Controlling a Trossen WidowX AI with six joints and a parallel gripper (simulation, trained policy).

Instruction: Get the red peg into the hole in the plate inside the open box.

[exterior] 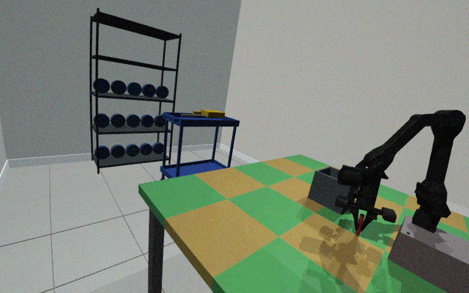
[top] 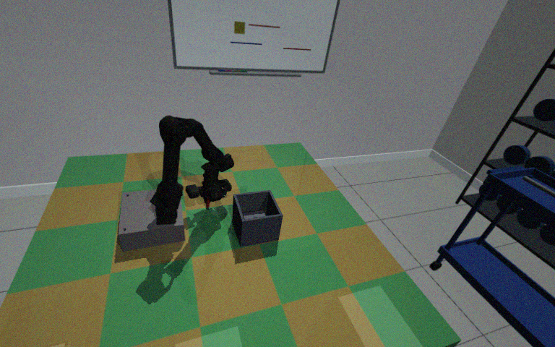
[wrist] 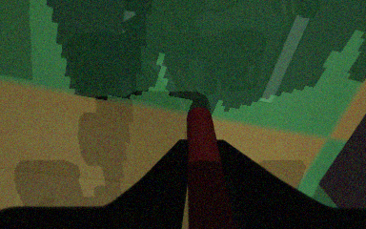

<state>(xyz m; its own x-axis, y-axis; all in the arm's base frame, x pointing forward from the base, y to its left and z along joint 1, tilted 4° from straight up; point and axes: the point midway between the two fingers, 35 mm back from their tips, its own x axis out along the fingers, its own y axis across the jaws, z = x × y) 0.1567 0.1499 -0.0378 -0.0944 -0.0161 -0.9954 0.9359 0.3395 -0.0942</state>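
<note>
From here, the black arm's fingers (top: pixel 207 196) (exterior: pixel 358 226) are closed on the red peg (top: pixel 207 203) (exterior: pixel 359 225) (wrist: pixel 203 135), low over the checkered surface (top: pixel 229 282) (exterior: pixel 221 234) (wrist: pixel 157 124). The peg is outside the open gray box (top: pixel 259 228) (exterior: pixel 325 190), between it and the arm's base block (top: pixel 136 212) (exterior: pixel 432 252) (wrist: pixel 350 172).

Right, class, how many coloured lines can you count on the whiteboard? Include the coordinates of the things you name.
3: an upper red line (top: pixel 264 25), a blue line (top: pixel 246 43) below it to the left, and a lower red line (top: pixel 297 48) at the right. The board's top is cut off, so others may be hidden.
</note>
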